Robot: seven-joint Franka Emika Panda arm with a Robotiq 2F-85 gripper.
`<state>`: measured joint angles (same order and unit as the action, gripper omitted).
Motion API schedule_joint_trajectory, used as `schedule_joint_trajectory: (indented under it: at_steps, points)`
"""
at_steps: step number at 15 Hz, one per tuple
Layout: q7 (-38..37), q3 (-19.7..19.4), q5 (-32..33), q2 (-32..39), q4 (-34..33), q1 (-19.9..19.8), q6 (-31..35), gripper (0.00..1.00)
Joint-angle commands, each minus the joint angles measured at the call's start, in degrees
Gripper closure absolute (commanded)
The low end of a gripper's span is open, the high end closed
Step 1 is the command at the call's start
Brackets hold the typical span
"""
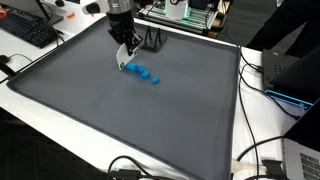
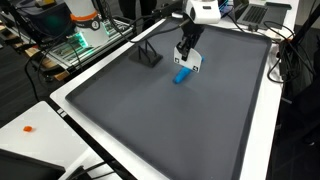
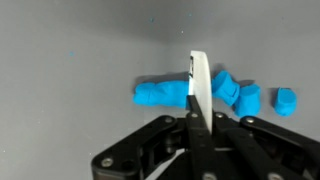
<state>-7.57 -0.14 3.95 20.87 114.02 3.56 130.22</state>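
Note:
My gripper is shut on a thin white flat blade held edge-on. The blade stands over a strip of blue dough on the grey mat. Several small cut blue pieces lie just to the right of the blade, one of them a little apart. In both exterior views the gripper hangs low over the mat with the white blade partway along the blue row.
A large grey mat covers the table. A small black stand sits on the mat near the gripper. Keyboards, cables and electronics ring the mat's edges.

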Motion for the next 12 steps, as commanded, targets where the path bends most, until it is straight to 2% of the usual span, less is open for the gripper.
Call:
schedule_joint_trajectory:
  at_steps: [1, 12]
  points:
    - [-0.5, -0.5, 1.8, 1.8, -1.7, 0.4, -0.8, 0.99]
    - [-0.1, -1.1, 4.6, 5.6, -3.6, 0.7, 0.2, 0.99]
